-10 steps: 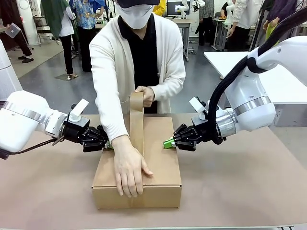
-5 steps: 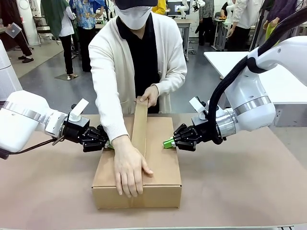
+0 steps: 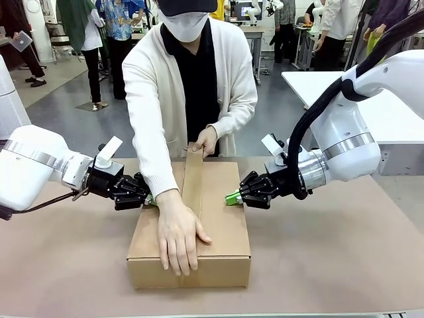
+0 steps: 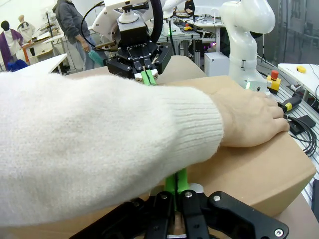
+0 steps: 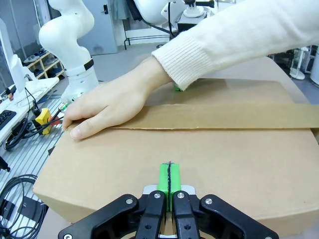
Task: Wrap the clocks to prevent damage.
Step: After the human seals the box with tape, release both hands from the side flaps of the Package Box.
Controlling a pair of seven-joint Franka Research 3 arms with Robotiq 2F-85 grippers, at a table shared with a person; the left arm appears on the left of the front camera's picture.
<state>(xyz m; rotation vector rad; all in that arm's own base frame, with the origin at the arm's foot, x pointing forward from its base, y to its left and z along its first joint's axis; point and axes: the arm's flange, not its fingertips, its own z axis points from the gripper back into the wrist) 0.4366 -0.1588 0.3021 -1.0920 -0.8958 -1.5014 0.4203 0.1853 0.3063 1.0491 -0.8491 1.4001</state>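
Front cam faces person; wrist cams close, prob. opposed, share box (image 3: 192, 225).

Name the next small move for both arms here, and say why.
Probably hold both tools where they are. The left tool and right tool, both shut, rest on top of the cardboard box near either side while the person's hand lays the paper tape along it.

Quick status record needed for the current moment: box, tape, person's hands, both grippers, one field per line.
box: closed cardboard box on the table, under the grippers
tape: brown strip laid along the top seam
person's near hand: flat on the tape at the box's near end
person's far hand: holding the tape at the far edge
left gripper: shut, resting on the box's top near its left edge
right gripper: shut, resting on the box's top near its right edge
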